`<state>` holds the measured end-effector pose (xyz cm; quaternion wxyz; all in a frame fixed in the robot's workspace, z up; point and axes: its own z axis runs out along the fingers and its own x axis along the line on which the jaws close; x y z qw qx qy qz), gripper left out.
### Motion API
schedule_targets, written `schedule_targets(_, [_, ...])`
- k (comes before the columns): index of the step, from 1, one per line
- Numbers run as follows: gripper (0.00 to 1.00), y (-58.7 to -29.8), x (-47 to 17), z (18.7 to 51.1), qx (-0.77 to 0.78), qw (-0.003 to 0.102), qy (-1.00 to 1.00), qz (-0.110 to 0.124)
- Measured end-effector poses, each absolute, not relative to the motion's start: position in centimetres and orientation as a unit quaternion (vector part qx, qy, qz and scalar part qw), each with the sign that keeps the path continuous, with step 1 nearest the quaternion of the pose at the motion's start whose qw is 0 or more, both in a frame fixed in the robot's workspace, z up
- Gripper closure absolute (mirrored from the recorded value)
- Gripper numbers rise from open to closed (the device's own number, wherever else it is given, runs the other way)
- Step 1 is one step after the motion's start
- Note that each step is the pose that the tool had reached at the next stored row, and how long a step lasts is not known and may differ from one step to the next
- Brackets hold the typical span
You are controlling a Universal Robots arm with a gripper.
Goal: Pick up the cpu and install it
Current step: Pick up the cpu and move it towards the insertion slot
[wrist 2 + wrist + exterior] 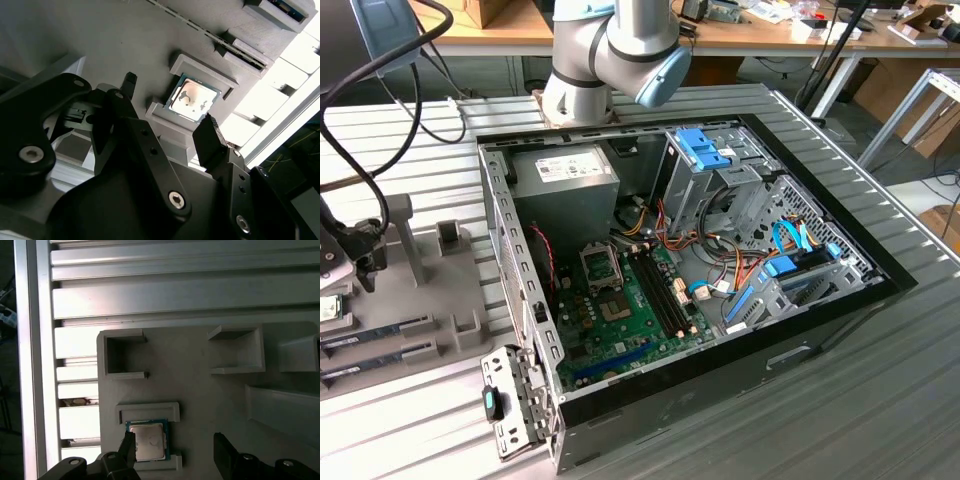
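The cpu [194, 99] is a small square chip with a silver top and green rim, lying flat in a recess of the grey holder plate [125, 40]. In the first wrist view the cpu [147, 440] sits between two raised grey ledges. My gripper [170, 107] hangs above it, open and holding nothing. One black fingertip [127, 447] lines up over the chip's edge and the other stands well off to its side. In the exterior view the gripper [350, 250] is at the far left over the holder, with the cpu [328, 308] at the picture's edge.
An open computer case [720, 370] takes up the middle, with its motherboard [620, 310], the metal-framed socket [601, 265], a power supply [565, 170] and blue drive brackets [702, 148]. Memory sticks [375, 330] lie in the holder. The arm's base [590, 80] stands behind the case.
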<state>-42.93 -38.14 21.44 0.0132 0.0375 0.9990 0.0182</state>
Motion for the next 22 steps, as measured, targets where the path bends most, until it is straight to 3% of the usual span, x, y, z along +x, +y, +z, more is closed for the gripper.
schedule_targets(22, [0.28,-38.1,-44.0,20.7,0.037,0.013,0.999,0.018])
